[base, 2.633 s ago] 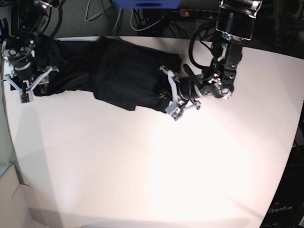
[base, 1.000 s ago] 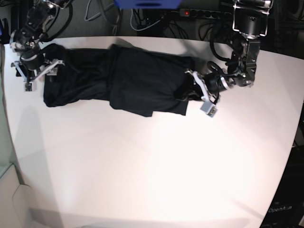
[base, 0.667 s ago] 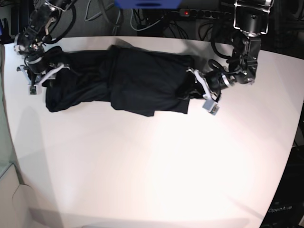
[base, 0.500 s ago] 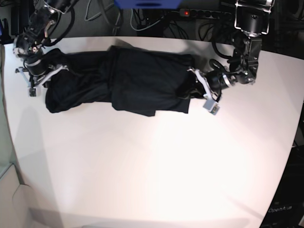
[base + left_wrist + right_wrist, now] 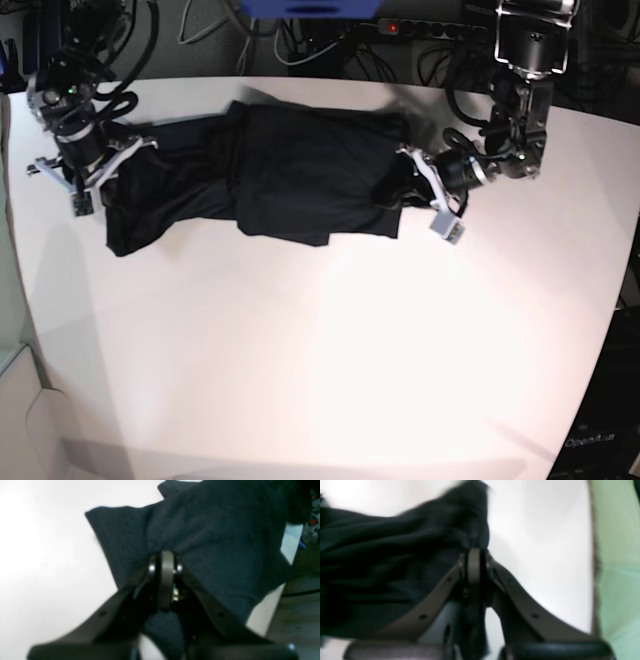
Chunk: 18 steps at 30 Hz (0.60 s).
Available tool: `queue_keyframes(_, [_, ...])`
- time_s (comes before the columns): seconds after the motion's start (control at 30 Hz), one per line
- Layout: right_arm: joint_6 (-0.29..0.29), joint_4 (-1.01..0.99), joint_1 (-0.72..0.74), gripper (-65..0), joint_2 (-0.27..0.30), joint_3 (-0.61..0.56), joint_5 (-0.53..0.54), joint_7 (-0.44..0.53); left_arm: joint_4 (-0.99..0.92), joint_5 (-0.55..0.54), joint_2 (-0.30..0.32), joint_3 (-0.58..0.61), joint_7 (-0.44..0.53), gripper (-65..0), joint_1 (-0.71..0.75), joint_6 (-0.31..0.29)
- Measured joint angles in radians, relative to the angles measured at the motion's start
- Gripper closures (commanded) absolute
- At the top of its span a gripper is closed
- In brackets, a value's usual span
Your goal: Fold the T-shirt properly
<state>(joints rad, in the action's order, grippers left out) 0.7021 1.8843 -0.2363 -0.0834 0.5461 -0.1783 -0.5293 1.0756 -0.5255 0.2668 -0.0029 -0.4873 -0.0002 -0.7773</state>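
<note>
Pinching the T-shirt (image 5: 290, 175), each pincer (image 5: 165, 562) (image 5: 473, 560) hides its clamped fold.

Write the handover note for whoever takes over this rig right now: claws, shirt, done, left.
Left claw: shut on the T-shirt, pinching cloth at the end on the base view's right.
Right claw: shut on the T-shirt, pinching cloth at the opposite end, on the base view's left.
Shirt: lies as a long dark band across the far part of the white table, stretched between the two claws, with a folded layer over its middle.
Done: looks folded lengthwise into a narrow strip; both ends gripped.
Left: probably bring the ends together to fold the strip across, then release and flatten. The band on the right claw's side looks rumpled.
</note>
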Motion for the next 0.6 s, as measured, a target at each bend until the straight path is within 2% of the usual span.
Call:
queue_keyframes(0.2, [-0.001,0.036,-0.066,0.0,-0.067,-0.087,-0.002,0.009,-0.007,-0.16,0.081,-0.002,-0.063,-3.6,0.011,0.013])
queue_keyframes(0.3, [0.0,0.036,-0.091,0.0,-0.077,-0.137,-0.001,0.001,-0.011,-0.203,0.1,-0.001,-0.076,-3.6,0.011,0.019])
queue_keyframes(0.6, [0.0,0.06,-0.108,0.0,-0.076,-0.246,-0.001,0.006,-0.014,-0.217,0.109,0.005,-0.094,-3.6,-0.002,0.021])
